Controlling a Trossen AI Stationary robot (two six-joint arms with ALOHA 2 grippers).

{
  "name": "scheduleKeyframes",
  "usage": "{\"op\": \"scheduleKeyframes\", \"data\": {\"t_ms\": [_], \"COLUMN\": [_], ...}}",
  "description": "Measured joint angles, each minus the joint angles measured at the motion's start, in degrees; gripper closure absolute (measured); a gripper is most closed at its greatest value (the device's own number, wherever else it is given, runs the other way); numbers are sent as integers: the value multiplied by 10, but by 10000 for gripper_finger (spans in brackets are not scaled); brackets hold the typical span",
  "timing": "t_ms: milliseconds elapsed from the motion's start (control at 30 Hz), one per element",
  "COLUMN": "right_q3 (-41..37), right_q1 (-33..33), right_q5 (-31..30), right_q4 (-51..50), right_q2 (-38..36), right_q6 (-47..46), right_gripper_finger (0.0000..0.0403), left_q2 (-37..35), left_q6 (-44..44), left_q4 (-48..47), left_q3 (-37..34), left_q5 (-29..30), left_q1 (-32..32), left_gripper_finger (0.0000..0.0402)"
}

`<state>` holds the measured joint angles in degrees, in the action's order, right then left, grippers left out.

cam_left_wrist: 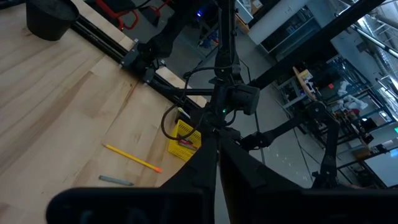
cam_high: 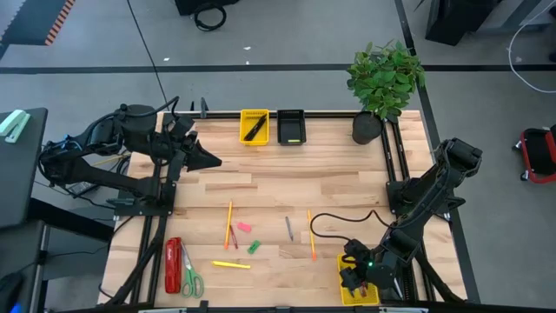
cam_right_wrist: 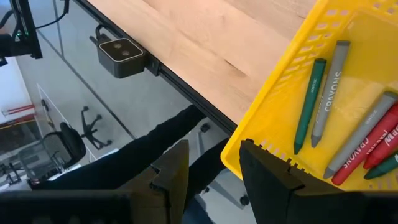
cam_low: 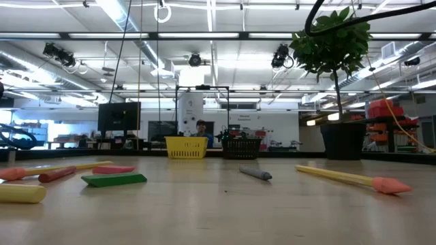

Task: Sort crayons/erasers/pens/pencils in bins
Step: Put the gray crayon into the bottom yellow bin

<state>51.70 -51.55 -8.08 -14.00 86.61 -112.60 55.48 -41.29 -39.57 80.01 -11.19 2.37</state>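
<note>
Crayons (cam_right_wrist: 348, 118) lie loose in the yellow bin (cam_right_wrist: 292, 93) at the table's near right corner: green, grey and red waxy sticks with paper wraps, several cut off at the edge of the right wrist view, so their count is hard to give. The bin is slotted plastic with a perforated wall. The right gripper (cam_right_wrist: 214, 165) hangs just over that bin's outer rim, its fingers standing well apart with nothing between them.

From overhead the bin is mostly hidden under the right arm. Two more bins sit side by side at the far edge of the table (cam_high: 330, 187), a pale planked wood top: a yellow one (cam_high: 254, 126) holding a dark stick, and a black one (cam_high: 291, 127) with something greenish inside that I cannot make out. A potted plant (cam_high: 382, 83) stands just right of the black one.

The left gripper (cam_high: 214, 161) hovers above the table, left of the far yellow bin, fingers pressed together and empty.

Towards the middle of the table lie thin pencils (cam_high: 228, 222), a grey crayon (cam_high: 289, 228), and small pink (cam_high: 244, 227) and green (cam_high: 254, 247) erasers. A red stapler (cam_high: 173, 264) and green-handled scissors (cam_high: 188, 275) rest at the near left corner.
</note>
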Motion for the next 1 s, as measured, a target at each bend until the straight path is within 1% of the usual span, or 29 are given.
{"op": "scheduleKeyframes", "data": {"t_ms": [267, 467, 800, 1000], "right_q3": [0, 0, 0, 0], "right_q1": [0, 0, -1, -8], "right_q5": [5, 52, 52, 52], "right_q4": [9, 15, 16, 6], "right_q2": [0, 0, 0, 0], "right_q6": [1, 18, 11, 0], "right_gripper_finger": [254, 254, 254, 254], "left_q2": [0, 0, 0, 0], "left_q6": [0, 0, 0, 0], "left_q4": [0, 0, 0, 0], "left_q3": [0, 0, 0, 0], "left_q5": [0, 0, 0, 0], "left_q1": [0, 0, 0, 0], "left_gripper_finger": [372, 366, 378, 373]}}
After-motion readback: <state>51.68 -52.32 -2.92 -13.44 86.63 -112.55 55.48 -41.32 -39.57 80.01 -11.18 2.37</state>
